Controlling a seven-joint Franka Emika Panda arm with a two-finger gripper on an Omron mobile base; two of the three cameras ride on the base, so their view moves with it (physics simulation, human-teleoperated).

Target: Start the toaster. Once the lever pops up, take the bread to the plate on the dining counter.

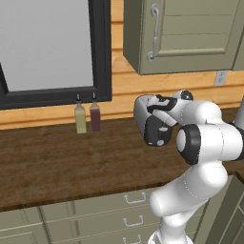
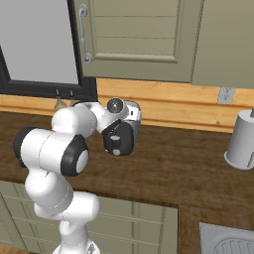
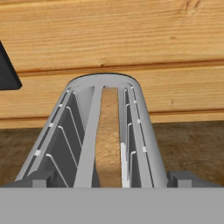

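Note:
The toaster (image 1: 141,113) stands on the wood counter by the wall, its glossy black end panel (image 2: 118,139) turned toward me. In the hand view I look along the toaster's (image 3: 144,131) top, where the bread (image 3: 108,135) stands as a tan slice in a slot between wire guides. My gripper (image 3: 113,179) hovers open just over the near end, one fingertip on each side of the body and nothing between them. The arm's wrist covers part of the toaster in both base views. The plate and the dining counter are out of view.
Two small bottles (image 1: 81,119) (image 1: 95,117) stand against the wall left of the toaster, under a dark window frame (image 1: 100,52). A wall cabinet (image 1: 190,33) hangs above. A paper towel roll on a holder and a sink (image 2: 228,240) lie to the right. Drawers (image 1: 133,198) front the counter.

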